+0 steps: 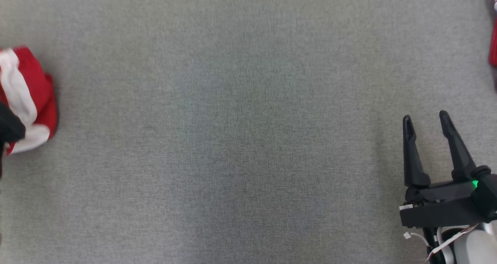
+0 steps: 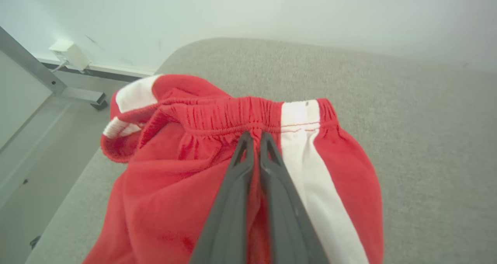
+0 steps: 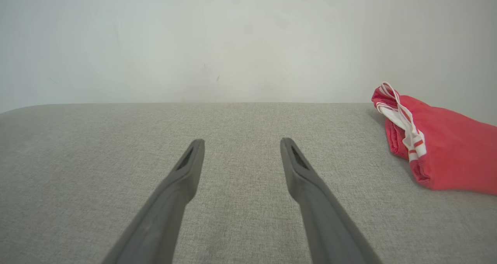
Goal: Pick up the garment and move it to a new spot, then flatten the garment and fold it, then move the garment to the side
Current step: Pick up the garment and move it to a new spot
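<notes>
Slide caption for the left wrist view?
Left gripper shut on the red, white-striped garment below its waistband, atop grey fabric surface.

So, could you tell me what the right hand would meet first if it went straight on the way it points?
Probably nothing soon: ahead of the right hand lies bare grey upholstery up to the pale wall. The folded red garment sits off to its right.
</notes>
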### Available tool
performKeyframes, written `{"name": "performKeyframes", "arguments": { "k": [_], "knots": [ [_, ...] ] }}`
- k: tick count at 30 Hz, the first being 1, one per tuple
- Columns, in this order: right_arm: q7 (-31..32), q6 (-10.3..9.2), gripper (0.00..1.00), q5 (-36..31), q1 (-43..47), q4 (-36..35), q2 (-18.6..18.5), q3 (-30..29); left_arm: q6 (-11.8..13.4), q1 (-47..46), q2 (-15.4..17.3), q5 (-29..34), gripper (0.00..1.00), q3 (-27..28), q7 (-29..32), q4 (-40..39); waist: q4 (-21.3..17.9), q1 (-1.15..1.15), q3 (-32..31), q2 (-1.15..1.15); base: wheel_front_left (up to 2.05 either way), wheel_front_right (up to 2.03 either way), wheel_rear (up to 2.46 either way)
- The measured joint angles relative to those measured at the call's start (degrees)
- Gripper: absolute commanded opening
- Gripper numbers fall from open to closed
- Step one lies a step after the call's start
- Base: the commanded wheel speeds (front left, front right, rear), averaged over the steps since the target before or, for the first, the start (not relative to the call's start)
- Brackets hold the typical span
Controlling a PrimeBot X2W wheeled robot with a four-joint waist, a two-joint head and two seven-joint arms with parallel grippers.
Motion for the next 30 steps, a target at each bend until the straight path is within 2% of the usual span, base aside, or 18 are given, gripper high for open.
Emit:
{"name": "performKeyframes", "arguments": {
  "k": [7, 15, 18, 22, 30],
  "knots": [
    [-1.69, 0.00, 1.00, 0.91, 0.44, 3.56, 1.63, 0.82, 0.00, -3.54, 0.80, 1.54, 0.00, -3.78, -6.76, -6.02, 0.16, 0.00, -4.29, -0.01, 0.00, 0.00, 0.00],
    [-3.69, 0.00, 1.00, 2.21, 0.18, 7.72, 3.53, 1.91, 0.00, -7.58, 0.09, 2.10, 0.00, -10.03, -5.73, -19.86, -1.82, -0.01, -8.48, -0.01, 0.00, 0.00, 0.00],
    [-4.35, 0.00, 1.00, 2.53, 0.18, 9.24, 4.41, 2.23, 0.00, -8.40, -2.29, 1.63, 0.00, -13.12, -3.20, -27.13, -4.66, -0.01, -9.58, -0.01, 0.00, 0.00, 0.00],
    [-4.69, 0.00, 1.00, 3.12, 0.20, 10.21, 5.01, 2.19, 0.00, -8.62, -5.35, 1.25, 0.00, -15.84, -0.89, -32.50, -8.28, 0.00, -10.42, -0.01, 0.00, 0.00, 0.00],
    [-4.85, 0.00, 1.00, 4.32, 0.53, 10.38, 5.92, 1.47, 0.10, -7.20, -12.14, 0.78, 0.00, -21.85, 1.08, -36.94, -15.67, 0.00, -11.35, -0.01, 0.00, 0.00, 0.00]
  ]
}}
